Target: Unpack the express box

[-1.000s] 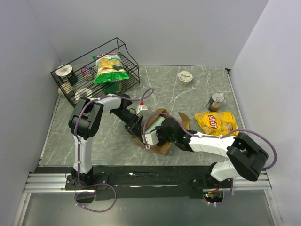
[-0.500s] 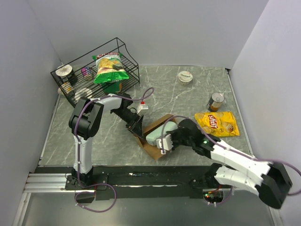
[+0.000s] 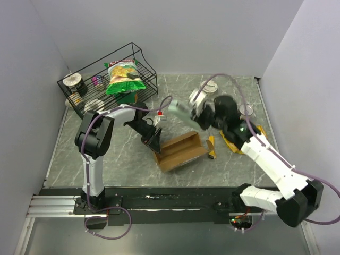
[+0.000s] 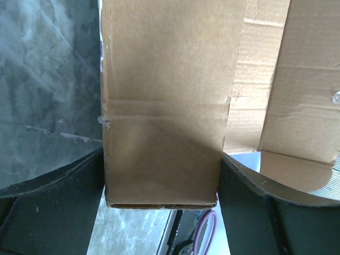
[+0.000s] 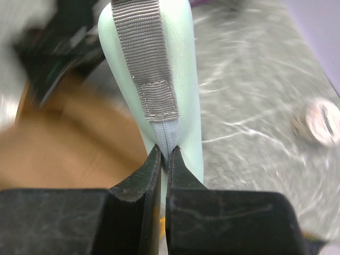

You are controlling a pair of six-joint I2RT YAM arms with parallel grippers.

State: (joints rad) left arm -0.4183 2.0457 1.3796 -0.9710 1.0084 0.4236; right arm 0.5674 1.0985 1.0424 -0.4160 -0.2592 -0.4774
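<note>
Left hand (image 4: 162,178) clamps one express box (image 3: 183,151) | right hand (image 5: 163,159) pinches one mint pouch (image 5: 183,79) aloft

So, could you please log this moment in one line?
left pincer: shut on open express box | right pincer: shut on mint pouch, held aloft

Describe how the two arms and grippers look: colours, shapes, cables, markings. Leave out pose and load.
Both arms match: white tubular links joined by bulky black joint housings, on the left arm and right arm. A thin purple cable loops loosely along each. The left gripper and right gripper have two matte black fingers, broad and tapering. No markings are legible.
</note>
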